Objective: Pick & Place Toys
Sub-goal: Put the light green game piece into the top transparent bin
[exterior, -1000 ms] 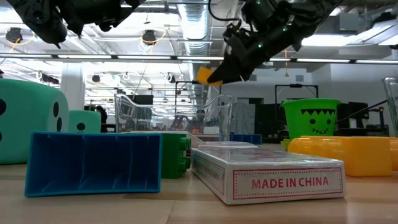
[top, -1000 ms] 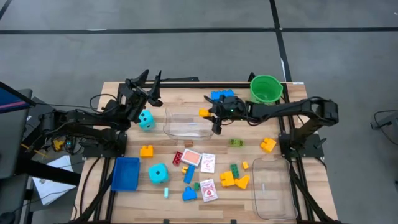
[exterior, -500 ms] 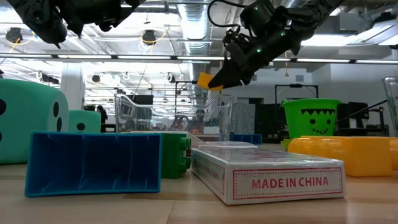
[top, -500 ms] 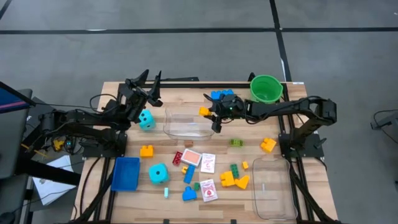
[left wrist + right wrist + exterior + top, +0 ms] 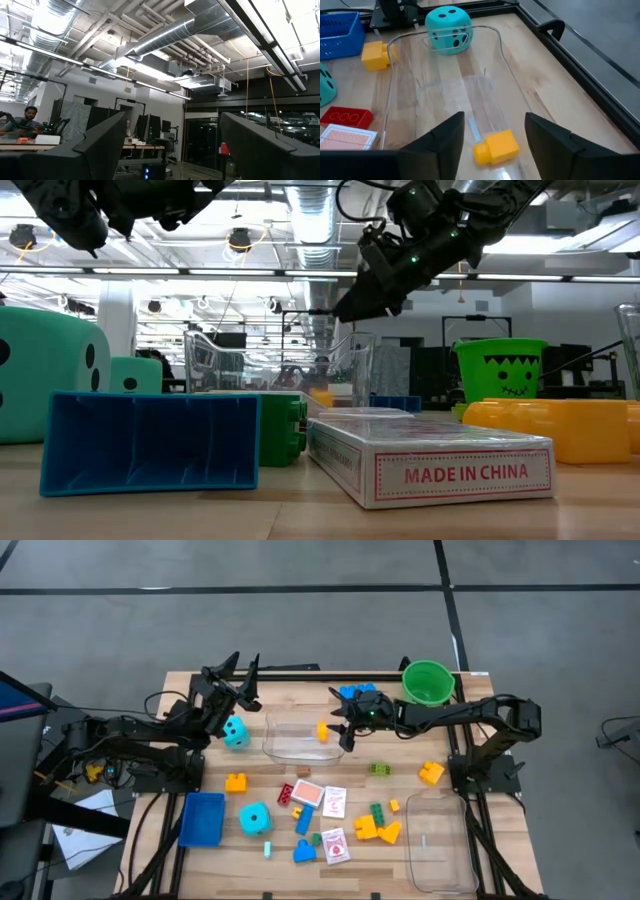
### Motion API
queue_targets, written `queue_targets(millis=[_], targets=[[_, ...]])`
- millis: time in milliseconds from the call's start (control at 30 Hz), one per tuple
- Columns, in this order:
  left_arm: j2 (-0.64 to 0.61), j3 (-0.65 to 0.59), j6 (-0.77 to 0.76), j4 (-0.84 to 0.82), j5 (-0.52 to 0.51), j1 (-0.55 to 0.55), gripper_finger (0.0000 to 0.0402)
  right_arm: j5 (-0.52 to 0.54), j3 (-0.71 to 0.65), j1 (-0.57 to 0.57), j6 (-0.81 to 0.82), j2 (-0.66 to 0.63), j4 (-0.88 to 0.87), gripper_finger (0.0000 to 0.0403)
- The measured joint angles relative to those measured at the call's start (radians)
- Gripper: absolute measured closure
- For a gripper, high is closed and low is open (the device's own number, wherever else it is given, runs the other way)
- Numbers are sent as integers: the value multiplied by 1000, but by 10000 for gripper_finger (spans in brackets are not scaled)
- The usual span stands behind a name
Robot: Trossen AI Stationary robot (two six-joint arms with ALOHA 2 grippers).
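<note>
Although the small yellow plastic brick (image 5: 496,146) now lies inside the clear plastic tub (image 5: 275,745), the right gripper (image 5: 343,730) hangs released just over the tub's wall; withdrawing low risks clipping that wall and shifting the tub. Left gripper (image 5: 232,673) waits open above a teal black-dotted die (image 5: 236,733).

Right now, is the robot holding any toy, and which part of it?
No, nothing is held. The right gripper hangs open over the clear tub, and the yellow brick lies loose inside it. The left gripper is open and empty too.
</note>
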Motion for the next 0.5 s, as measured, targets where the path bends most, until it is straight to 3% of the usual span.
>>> queue_targets(millis=[500], targets=[[0,0,0,0,0,0,86,1,0,3,52,-70,-73,216]])
